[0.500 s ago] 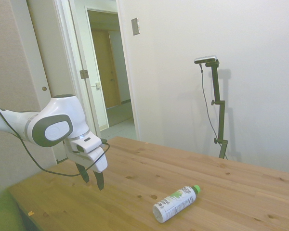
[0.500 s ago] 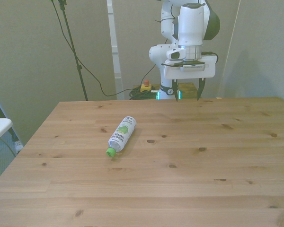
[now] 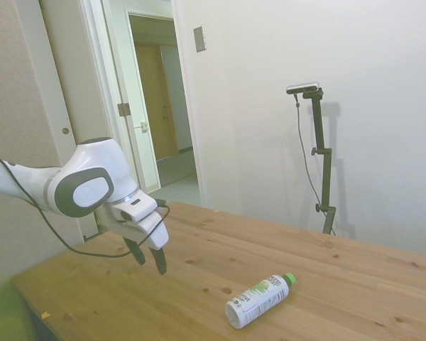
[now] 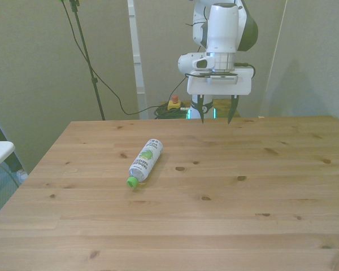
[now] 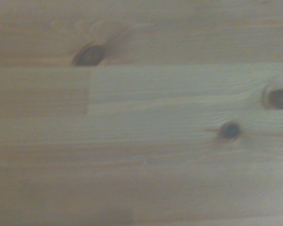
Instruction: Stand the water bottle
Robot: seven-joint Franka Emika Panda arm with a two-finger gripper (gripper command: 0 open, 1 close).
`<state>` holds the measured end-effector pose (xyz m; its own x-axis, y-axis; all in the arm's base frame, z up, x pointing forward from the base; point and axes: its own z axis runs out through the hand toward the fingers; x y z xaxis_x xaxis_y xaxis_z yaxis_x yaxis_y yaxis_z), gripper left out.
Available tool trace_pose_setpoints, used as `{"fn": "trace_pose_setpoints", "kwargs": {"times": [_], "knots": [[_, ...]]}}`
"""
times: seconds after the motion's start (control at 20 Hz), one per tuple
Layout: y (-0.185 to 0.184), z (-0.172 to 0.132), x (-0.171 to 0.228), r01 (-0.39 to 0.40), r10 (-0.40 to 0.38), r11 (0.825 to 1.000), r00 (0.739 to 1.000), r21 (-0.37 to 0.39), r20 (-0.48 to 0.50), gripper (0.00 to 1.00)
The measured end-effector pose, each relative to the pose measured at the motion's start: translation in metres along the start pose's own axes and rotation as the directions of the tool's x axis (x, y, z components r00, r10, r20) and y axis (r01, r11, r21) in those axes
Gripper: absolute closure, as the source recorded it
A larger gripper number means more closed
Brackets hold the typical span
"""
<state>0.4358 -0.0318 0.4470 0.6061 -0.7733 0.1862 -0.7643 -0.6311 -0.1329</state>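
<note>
A plain indoor room set up as a robot test space, in what looks like an office or flat. A white robot arm (image 4: 223, 34) is mounted at the far edge of a bare pine table (image 4: 214, 214). The walls (image 3: 305, 57) are blank and pale, with a light switch plate (image 3: 199, 39) beside an open doorway (image 3: 163, 106) leading to a corridor. Cables (image 4: 110, 90) trail down the wall behind the table, near a red emergency-stop button (image 4: 173, 102).

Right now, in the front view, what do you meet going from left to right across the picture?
Green cap → water bottle → open gripper, hanging above the table's far edge.
</note>
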Motion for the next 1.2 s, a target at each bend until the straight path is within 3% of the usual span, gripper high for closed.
{"fn": "trace_pose_setpoints", "kwargs": {"times": [0.3,0.7,0.95,1.2], "knots": [[-0.005,-0.005,0.081,-0.09,0.091,0.996,0.995,0.02,-0.028,0.0],[0.008,0.02,0.197,-0.193,0.194,0.981,0.979,0.017,-0.058,0.0],[0.008,0.043,0.24,-0.248,0.249,0.969,0.967,0.024,-0.055,0.0],[0.031,0.06,0.273,-0.298,0.299,0.954,0.952,0.016,-0.061,0.0]]}}
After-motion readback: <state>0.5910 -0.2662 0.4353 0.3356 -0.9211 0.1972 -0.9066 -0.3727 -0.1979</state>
